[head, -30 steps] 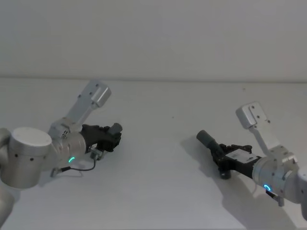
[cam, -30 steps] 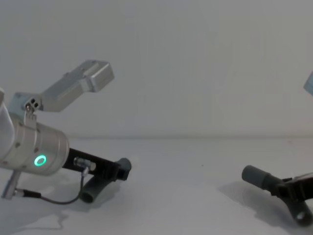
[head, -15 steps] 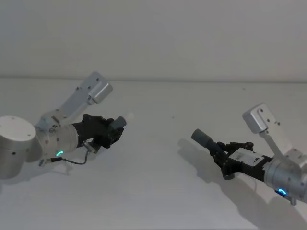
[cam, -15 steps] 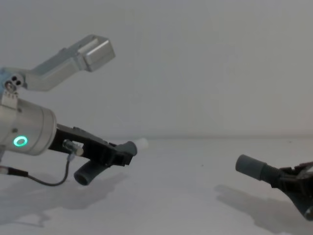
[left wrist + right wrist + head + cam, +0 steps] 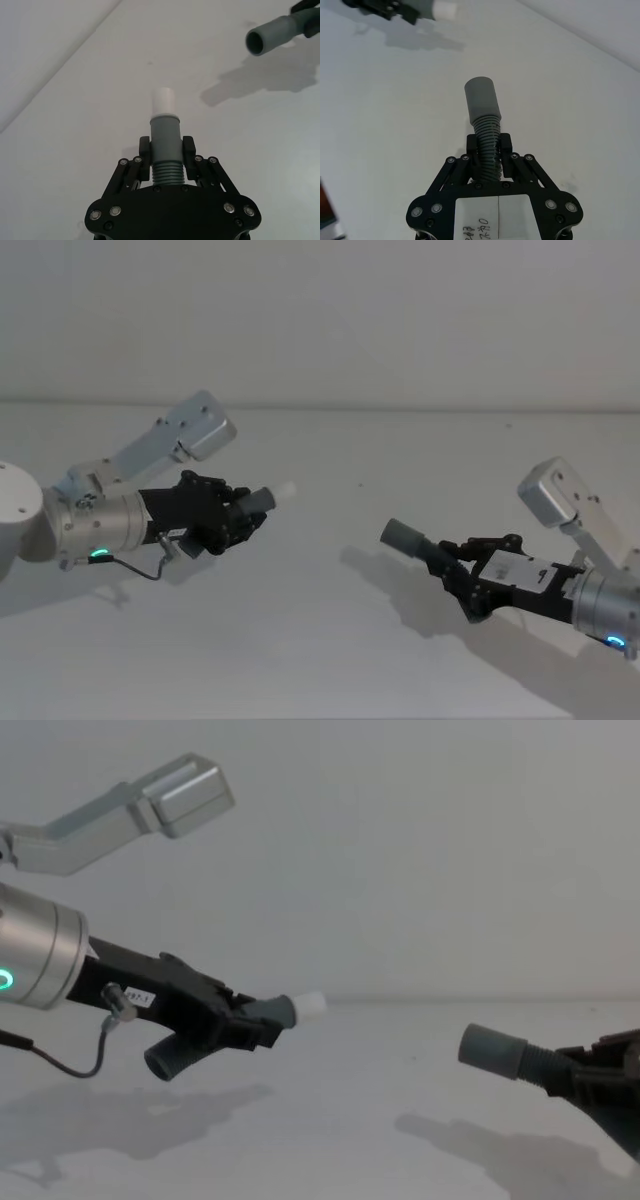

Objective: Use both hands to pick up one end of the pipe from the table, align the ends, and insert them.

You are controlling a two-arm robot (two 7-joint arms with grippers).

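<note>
Both pipe pieces hang above the white table point(image 5: 320, 650), a gap apart at mid-table. My left gripper point(image 5: 236, 520) point(image 5: 166, 156) point(image 5: 243, 1026) is shut on the smooth collar of one grey piece point(image 5: 256, 502) point(image 5: 165, 142). Its whitish spigot end point(image 5: 284, 490) point(image 5: 310, 1004) points toward the right arm. My right gripper point(image 5: 446, 566) point(image 5: 489, 149) point(image 5: 585, 1082) is shut on the ribbed neck of the other piece point(image 5: 486, 125). That piece's wider grey socket end point(image 5: 400, 536) point(image 5: 488, 1048) point(image 5: 269, 37) faces the spigot and sits a little lower than it.
A thin black cable point(image 5: 150, 570) loops under the left wrist. The pale wall point(image 5: 320, 320) stands behind the table's far edge. Shadows of both arms fall on the table.
Both grippers have lifted their pipe pieces off the table and moved toward the middle. The left piece has turned so that its white spigot points at the right piece's socket.
</note>
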